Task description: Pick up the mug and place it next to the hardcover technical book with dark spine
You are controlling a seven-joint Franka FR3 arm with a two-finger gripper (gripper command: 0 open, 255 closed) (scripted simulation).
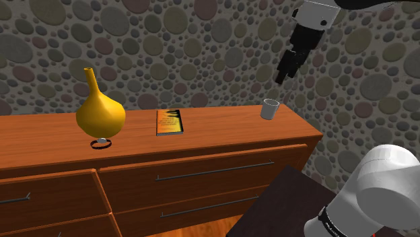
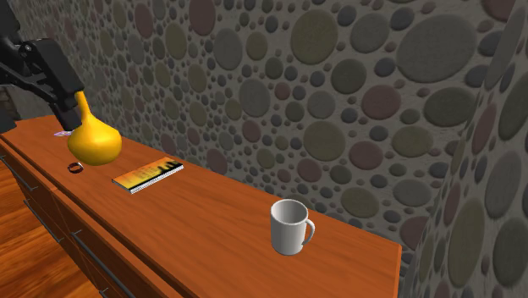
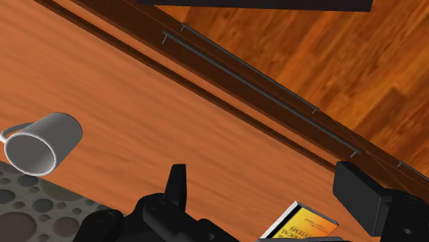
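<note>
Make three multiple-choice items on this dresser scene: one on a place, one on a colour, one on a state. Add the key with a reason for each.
1. Where does the book lie on the dresser top?
A. Between the vase and the mug
B. Under the mug
C. Leaning upright against the wall

2. What colour is the vase?
A. Blue
B. Yellow
C. Green

3. How is the gripper?
A. Shut on the mug
B. Shut on the book
C. Open, holding nothing

Key:
1 A: in the shoulder view the book lies flat with the vase on one side and the mug on the other.
2 B: its body and neck are yellow in both exterior views.
3 C: in the wrist view the fingers stand apart, with the mug off to one side of them.
</note>
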